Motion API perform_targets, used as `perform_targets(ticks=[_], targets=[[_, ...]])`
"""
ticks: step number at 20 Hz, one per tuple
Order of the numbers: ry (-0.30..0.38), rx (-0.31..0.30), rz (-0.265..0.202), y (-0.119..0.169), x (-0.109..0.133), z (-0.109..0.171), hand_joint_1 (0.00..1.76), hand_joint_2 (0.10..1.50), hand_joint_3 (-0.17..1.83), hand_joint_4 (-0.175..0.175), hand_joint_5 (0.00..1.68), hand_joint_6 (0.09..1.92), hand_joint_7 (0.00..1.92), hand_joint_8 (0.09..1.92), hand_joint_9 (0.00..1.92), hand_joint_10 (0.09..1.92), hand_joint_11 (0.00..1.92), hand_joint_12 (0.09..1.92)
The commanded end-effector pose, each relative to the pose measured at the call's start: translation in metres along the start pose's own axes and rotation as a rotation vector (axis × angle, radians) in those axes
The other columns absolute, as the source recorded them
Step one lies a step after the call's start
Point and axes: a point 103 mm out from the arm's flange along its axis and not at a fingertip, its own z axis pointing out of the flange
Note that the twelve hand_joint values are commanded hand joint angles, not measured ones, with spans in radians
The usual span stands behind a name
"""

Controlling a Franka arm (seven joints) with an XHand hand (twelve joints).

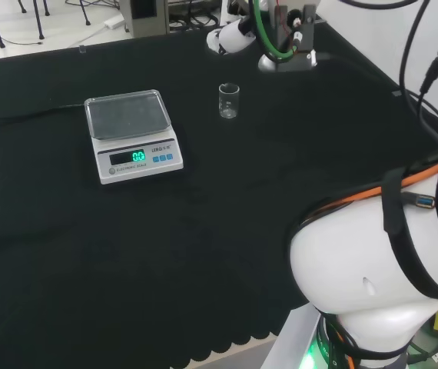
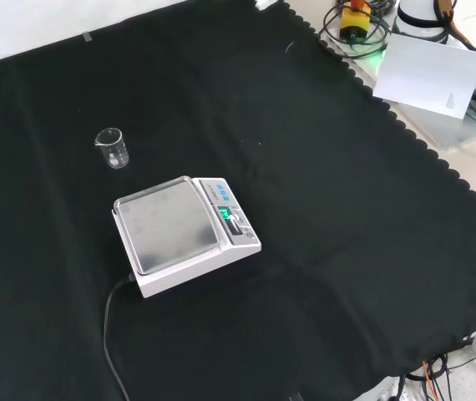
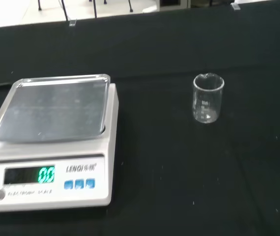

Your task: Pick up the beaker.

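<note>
While the beaker (image 1: 229, 101) waits untouched, we find it standing upright on the black cloth (image 1: 204, 231), a small clear glass vessel with a pouring lip, and it looks empty. From the head view it sits towards the far edge of the cloth, to the right of the scale (image 1: 131, 134) and a little farther back, with bare cloth between the two. From the front view the beaker (image 2: 113, 147) stands towards the left edge of the cloth and beyond the scale (image 2: 184, 234), again clearly apart from it.

We see the scale as a white bench balance with a bare metal pan on top and a lit green display on its front panel. A dark cable (image 2: 114, 334) runs from it across the cloth towards the near edge in the front view.

From the wrist view the beaker (image 3: 208, 98) and the scale (image 3: 54, 142) lie side by side on the cloth, well apart.

We see the arm's white link (image 1: 380, 277) at the right of the head view, by the near edge of the cloth. We cannot tell how the hand stands or whether it has hold of anything.
</note>
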Motion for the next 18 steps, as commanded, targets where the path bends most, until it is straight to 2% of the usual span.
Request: perform_targets(ticks=[1,10,15,18], targets=[[-0.013,0.066,-0.001,0.051,-0.003,0.065,0.65,0.81,0.52,-0.066,0.58,0.73,0.63,0.76,0.69,0.8,0.27,1.42],[-0.031,0.118,-0.073,0.122,0.02,0.1,0.66,0.8,0.53,-0.068,0.54,0.74,0.6,0.78,0.65,0.82,0.24,1.43],[-0.03,0.139,-0.102,0.155,0.017,0.111,0.67,0.8,0.53,-0.068,0.52,0.76,0.59,0.79,0.63,0.84,0.24,1.43],[-0.024,0.175,-0.107,0.168,0.01,0.118,0.67,0.8,0.53,-0.068,0.52,0.76,0.58,0.79,0.63,0.84,0.24,1.43]])
